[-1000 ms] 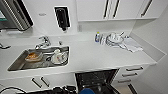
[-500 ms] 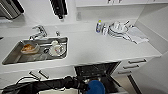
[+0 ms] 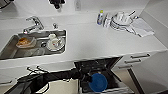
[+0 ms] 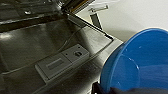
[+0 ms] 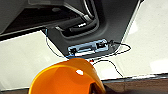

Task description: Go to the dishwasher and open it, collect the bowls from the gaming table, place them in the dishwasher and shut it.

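Observation:
The dishwasher (image 3: pixel 100 65) stands open under the white counter, its dark inside showing. Its lowered door (image 4: pixel 62 60) carries a grey detergent box. My left arm comes in from the lower left, and the left gripper (image 3: pixel 88 78) is shut on the rim of the blue bowl (image 3: pixel 98 82), which hangs tilted over the door. The left wrist view shows that blue bowl (image 4: pixel 140 62) large beside the door. In the right wrist view the right gripper (image 5: pixel 96 88) is shut on the orange bowl (image 5: pixel 67 77), above pale floor. The gaming table is out of view.
A steel sink (image 3: pixel 15 53) with a tap (image 3: pixel 33 23) holds white dishes and a brownish item. A bottle (image 3: pixel 100 17), stacked white dishes (image 3: pixel 121 21) and a cloth (image 3: pixel 142 27) sit at the counter's right. White drawers (image 3: pixel 135 60) flank the dishwasher. My dark base (image 5: pixel 87 47) trails cables.
The whole head picture has shifted, so the camera moved. My left arm with the blue bowl has come into view over the open dishwasher door.

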